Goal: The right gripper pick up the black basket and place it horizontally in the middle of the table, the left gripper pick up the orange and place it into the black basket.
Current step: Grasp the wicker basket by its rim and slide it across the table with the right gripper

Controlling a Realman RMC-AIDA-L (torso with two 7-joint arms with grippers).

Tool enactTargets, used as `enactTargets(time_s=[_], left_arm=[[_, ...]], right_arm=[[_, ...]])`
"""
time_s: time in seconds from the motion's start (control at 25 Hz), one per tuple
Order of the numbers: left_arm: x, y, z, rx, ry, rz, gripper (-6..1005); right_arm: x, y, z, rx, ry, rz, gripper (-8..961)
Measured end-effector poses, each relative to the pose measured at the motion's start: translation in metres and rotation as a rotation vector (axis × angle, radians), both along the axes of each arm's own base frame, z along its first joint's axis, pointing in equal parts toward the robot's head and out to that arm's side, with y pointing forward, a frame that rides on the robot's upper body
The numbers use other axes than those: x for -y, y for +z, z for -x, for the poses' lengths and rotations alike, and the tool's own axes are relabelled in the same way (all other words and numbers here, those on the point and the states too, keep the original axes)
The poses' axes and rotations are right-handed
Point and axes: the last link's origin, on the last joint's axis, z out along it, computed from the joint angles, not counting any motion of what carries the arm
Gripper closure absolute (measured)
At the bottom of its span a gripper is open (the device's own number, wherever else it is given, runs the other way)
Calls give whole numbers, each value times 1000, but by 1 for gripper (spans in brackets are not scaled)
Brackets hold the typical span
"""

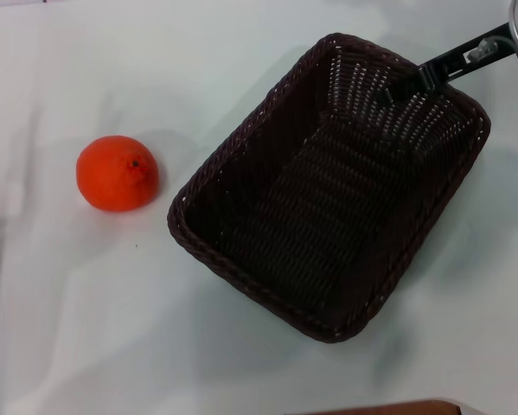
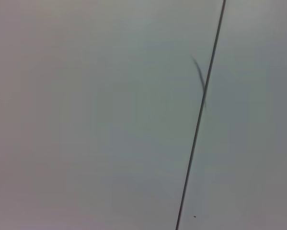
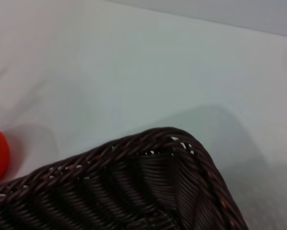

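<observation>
Reaching over the dark woven wicker basket [image 1: 328, 186], my right gripper [image 1: 397, 86] meets its far rim; finger state indiscernible; round orange fruit [image 1: 117, 173] well leftward.

White table [image 1: 267, 43], thin dark seam [image 2: 200, 110], soft even light.

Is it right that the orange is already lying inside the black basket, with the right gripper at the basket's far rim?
Not quite. The orange lies on the table, to the left of the black basket and apart from it, as the head view shows. The right gripper is indeed at the basket's far rim.
</observation>
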Motion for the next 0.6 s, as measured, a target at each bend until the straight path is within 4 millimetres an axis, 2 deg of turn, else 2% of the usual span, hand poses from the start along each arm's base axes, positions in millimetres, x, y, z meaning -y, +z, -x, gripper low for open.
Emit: enactTargets(time_s=[0.2,0.6], left_arm=[[-1,0,0,-1,1,2,140],[-3,2,-1,-4,-8,-6,139]], right_arm=[[1,-1,0,-14,1,-1,159],[3,-5,-6,-33,-33,3,577]])
